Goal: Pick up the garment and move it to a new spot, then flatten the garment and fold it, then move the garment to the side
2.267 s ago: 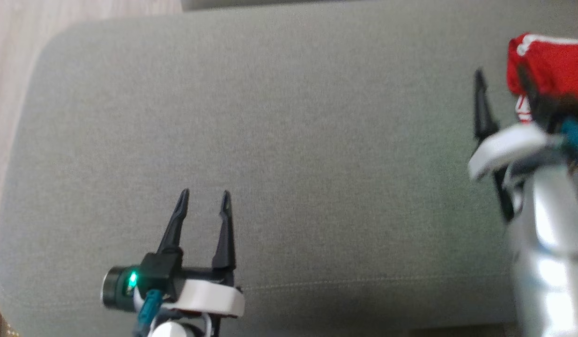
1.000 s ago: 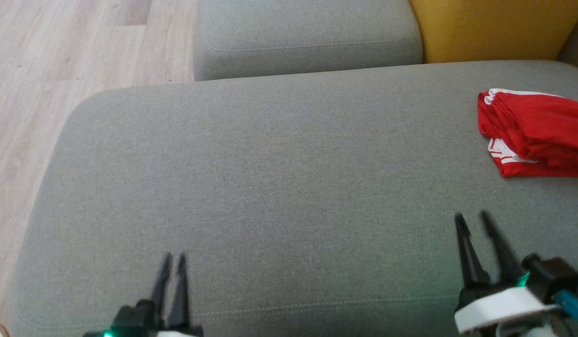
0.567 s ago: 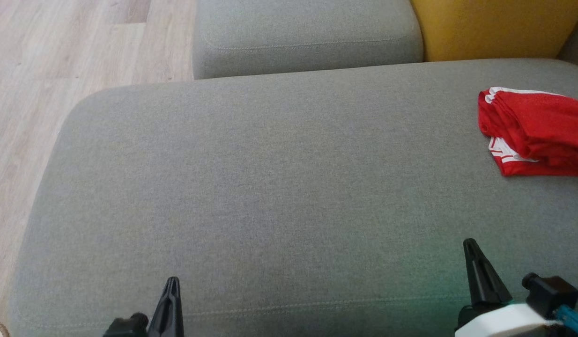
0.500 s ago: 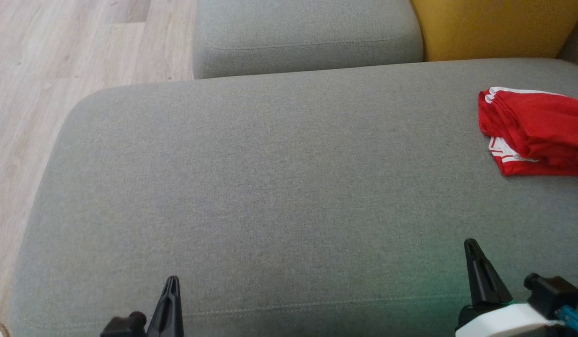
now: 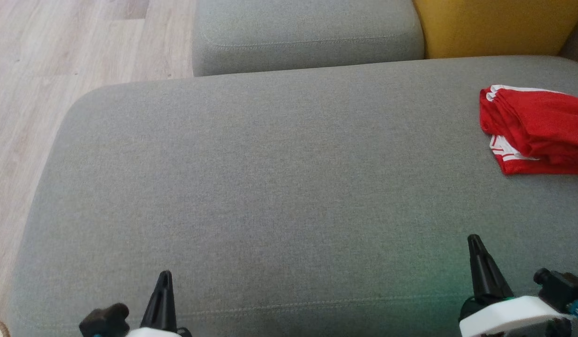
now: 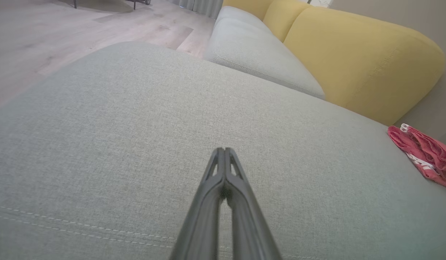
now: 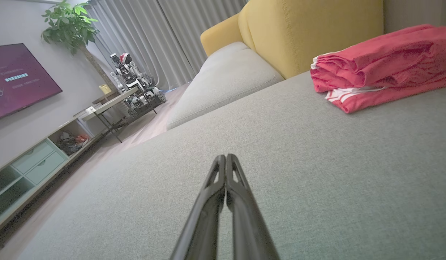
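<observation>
The red garment [image 5: 537, 128] with white stripes lies folded at the far right of the grey sofa seat [image 5: 270, 178], partly cut off by the frame edge. It also lies at the right in the left wrist view [image 6: 425, 155] and at the upper right in the right wrist view [image 7: 382, 65]. My left gripper [image 5: 163, 281] is shut and empty near the seat's front edge at the lower left; its tips meet in its wrist view [image 6: 223, 150]. My right gripper [image 5: 474, 243] is shut and empty at the lower right, well short of the garment; its tips [image 7: 225, 157] are closed together.
A second grey cushion [image 5: 307, 32] and a yellow backrest [image 5: 495, 23] lie behind the seat. Wooden floor [image 5: 45, 70] runs along the left. The right wrist view holds a TV [image 7: 17, 79], a low shelf unit [image 7: 35, 162], a plant [image 7: 71, 25] and another robot [image 7: 136, 83].
The right gripper moved away from the garment, which still lies folded at the right. Both grippers closed and drew back toward the seat's front edge; the camera view also shifted.
</observation>
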`<state>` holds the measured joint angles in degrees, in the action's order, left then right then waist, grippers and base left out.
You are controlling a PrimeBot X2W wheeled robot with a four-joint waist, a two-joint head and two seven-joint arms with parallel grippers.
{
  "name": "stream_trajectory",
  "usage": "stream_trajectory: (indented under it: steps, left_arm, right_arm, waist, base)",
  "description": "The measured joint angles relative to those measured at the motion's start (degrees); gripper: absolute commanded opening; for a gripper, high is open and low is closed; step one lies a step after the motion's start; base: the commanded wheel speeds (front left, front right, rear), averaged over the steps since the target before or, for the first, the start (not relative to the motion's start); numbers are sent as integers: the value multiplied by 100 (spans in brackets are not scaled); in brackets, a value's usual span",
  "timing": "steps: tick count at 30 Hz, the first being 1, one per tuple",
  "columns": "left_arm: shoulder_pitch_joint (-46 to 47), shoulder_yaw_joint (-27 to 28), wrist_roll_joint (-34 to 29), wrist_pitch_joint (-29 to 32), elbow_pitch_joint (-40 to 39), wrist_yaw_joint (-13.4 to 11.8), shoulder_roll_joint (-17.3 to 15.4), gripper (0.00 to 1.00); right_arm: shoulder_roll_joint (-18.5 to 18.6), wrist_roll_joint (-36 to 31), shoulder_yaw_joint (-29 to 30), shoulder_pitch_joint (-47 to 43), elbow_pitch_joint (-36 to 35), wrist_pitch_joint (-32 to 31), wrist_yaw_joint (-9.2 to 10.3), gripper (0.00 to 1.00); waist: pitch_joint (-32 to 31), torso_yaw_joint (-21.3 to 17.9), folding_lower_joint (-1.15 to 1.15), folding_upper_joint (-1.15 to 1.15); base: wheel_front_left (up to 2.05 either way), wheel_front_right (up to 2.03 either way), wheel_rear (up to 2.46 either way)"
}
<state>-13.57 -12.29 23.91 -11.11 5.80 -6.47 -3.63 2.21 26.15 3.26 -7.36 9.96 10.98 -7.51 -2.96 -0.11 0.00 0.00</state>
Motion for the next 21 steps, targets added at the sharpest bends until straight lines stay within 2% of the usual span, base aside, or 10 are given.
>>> stream_trajectory:
  steps: [21]
  left_arm:
    - [386, 219, 1578, 298, 202, 296, -21, 0]
  right_arm:
    - [9, 1484, 16, 253, 135, -323, 0, 0]
  waist:
    - [68, 2, 0, 0]
  base:
    - [0, 0, 0]
